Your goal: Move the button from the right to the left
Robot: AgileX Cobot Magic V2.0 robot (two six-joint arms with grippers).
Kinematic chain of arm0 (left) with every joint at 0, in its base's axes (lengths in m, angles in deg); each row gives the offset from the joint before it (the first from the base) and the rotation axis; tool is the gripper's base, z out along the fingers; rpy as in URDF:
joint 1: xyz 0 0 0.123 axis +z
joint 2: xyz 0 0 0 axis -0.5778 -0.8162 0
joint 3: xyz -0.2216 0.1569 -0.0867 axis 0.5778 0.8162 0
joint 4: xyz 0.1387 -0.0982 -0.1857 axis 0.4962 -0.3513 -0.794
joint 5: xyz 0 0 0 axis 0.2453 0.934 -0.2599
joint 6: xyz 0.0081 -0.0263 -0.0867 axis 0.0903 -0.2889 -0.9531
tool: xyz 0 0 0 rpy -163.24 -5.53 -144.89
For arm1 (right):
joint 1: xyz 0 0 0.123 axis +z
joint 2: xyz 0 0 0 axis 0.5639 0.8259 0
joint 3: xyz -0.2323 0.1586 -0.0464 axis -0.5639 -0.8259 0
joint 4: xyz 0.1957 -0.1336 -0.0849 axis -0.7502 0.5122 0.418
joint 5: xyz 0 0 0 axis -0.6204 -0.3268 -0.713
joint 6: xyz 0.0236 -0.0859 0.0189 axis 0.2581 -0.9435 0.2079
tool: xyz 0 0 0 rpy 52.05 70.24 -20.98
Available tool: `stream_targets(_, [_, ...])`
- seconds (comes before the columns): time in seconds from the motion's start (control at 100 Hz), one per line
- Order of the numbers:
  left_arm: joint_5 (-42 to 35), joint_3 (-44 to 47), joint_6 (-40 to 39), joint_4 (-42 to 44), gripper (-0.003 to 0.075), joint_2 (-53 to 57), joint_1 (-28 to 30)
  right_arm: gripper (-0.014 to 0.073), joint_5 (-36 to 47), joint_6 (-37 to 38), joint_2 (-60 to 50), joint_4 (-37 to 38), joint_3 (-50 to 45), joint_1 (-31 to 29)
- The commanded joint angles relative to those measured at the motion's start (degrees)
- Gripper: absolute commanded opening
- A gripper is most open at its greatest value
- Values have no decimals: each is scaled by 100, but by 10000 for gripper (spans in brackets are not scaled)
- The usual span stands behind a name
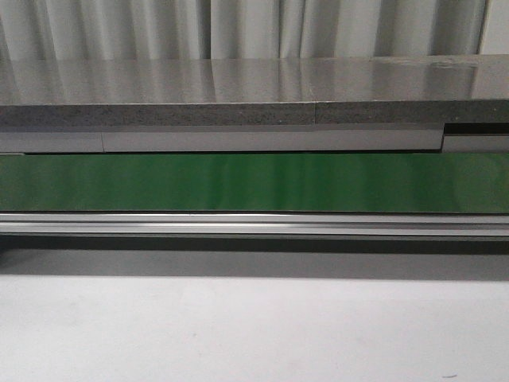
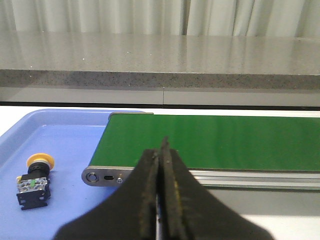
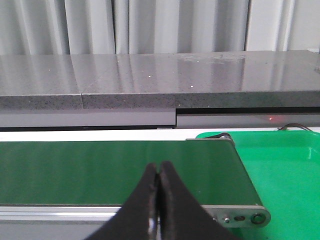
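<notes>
The button (image 2: 35, 179) has a yellow-orange mushroom cap on a black boxy body. It lies in the blue tray (image 2: 60, 145) in the left wrist view, beside the end of the green conveyor belt (image 2: 215, 142). My left gripper (image 2: 161, 150) is shut and empty, over the belt's near rail, apart from the button. My right gripper (image 3: 159, 170) is shut and empty, over the other end of the belt (image 3: 115, 167). No button shows in the front view or the right wrist view. Neither gripper shows in the front view.
A green tray (image 3: 285, 170) lies past the belt's end in the right wrist view. A grey stone counter (image 1: 238, 95) runs behind the belt (image 1: 254, 183). The belt's aluminium rail (image 1: 254, 224) fronts a white tabletop (image 1: 254, 334).
</notes>
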Motion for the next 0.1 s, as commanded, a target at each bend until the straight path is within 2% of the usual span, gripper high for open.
stream_targets(0.0, [-451,257,2,-51,-20,181,9,-68,409,-1,-121,-14,82,3])
stream_targets(0.09, [-451,257,2,-51,-20,181,9,-68,409,-1,-121,-14,82,3])
